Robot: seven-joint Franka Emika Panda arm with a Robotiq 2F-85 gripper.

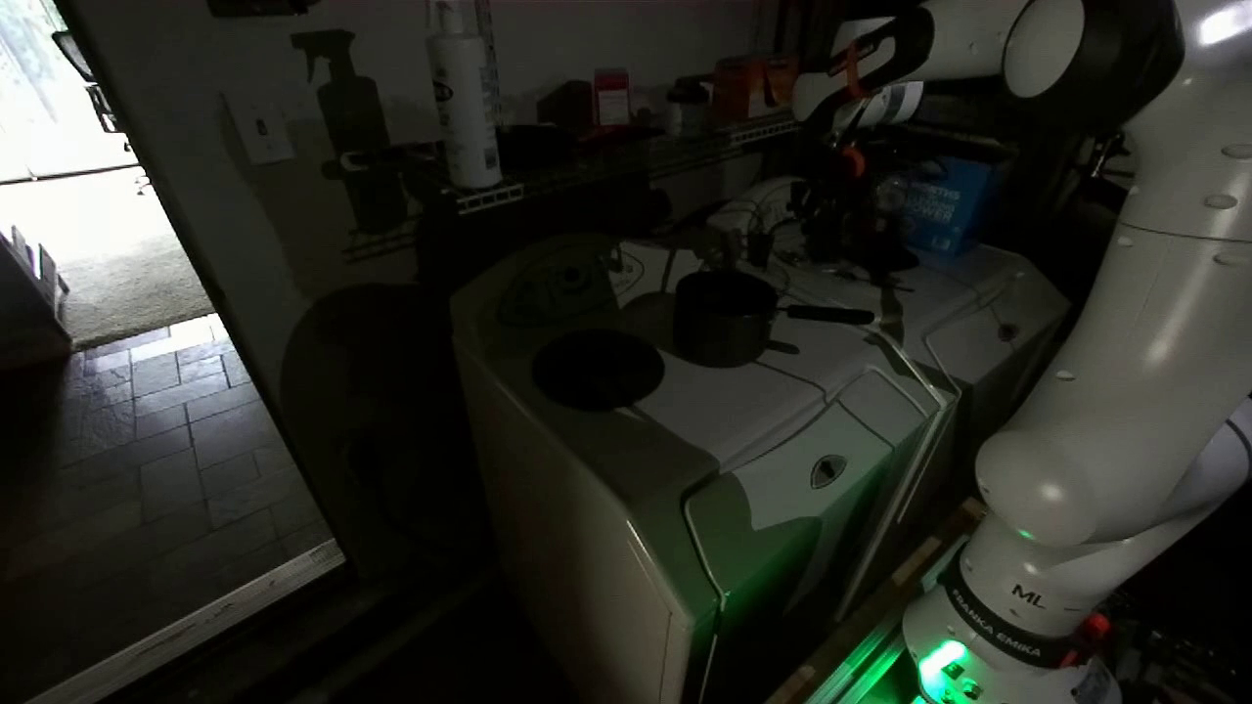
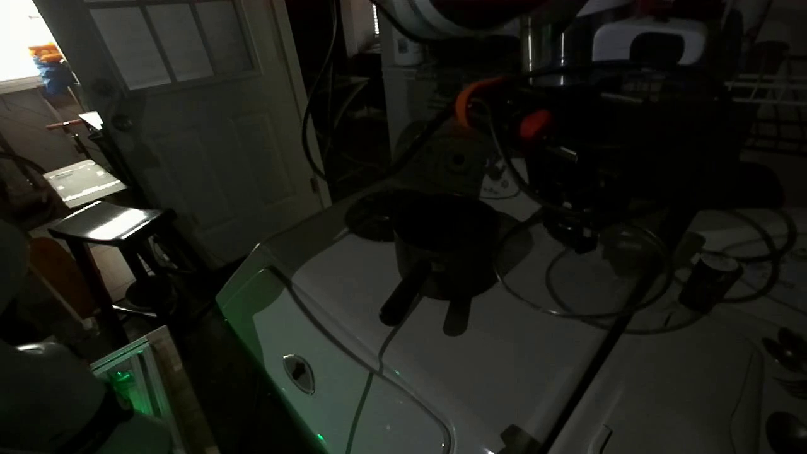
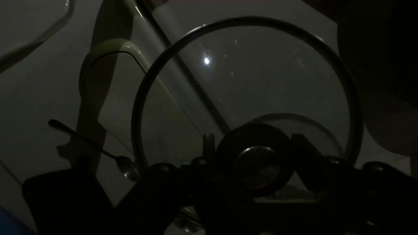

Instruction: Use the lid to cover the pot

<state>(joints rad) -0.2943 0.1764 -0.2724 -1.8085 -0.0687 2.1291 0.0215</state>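
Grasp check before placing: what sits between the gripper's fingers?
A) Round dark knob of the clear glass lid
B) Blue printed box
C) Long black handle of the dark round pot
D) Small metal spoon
A: in the wrist view, the black gripper has its jaws closed on opposite sides of the round dark knob on the clear glass lid.

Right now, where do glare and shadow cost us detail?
In both exterior views, daylight clips at far left and the pot reads near-black; in the wrist view, a small glare spot marks the glass lid, and the gripper is mostly silhouette.
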